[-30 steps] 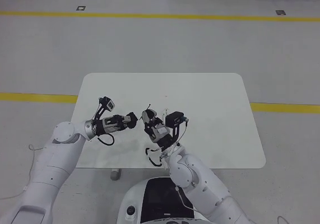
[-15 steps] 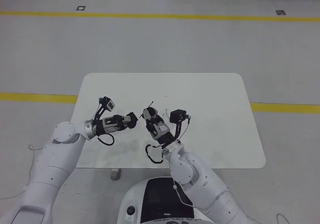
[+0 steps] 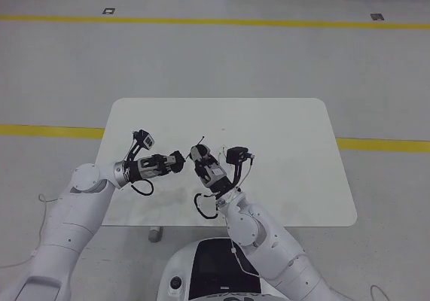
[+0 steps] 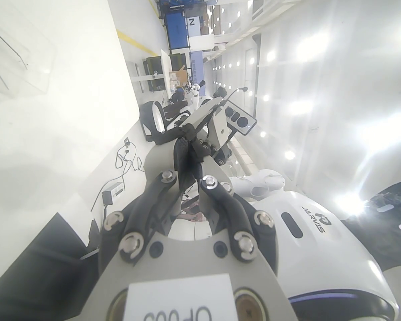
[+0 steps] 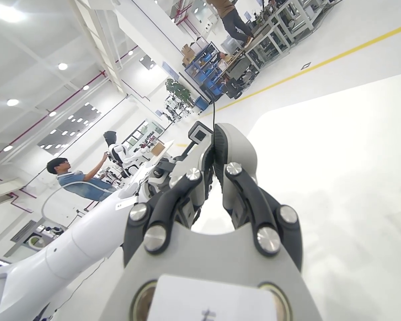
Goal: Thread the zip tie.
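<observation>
1. The right claw is pinching shut on the zip tie, whose thin black tail is sticking out past the fingertips.
2. The left claw is also clamping shut, gripping a small black piece of the zip tie at its tips.
3. Both claws are hovering tip to tip, just beside each other, above the robot's left half of the white counter.
4. The zip tie is being held up in the air, off the counter.
</observation>
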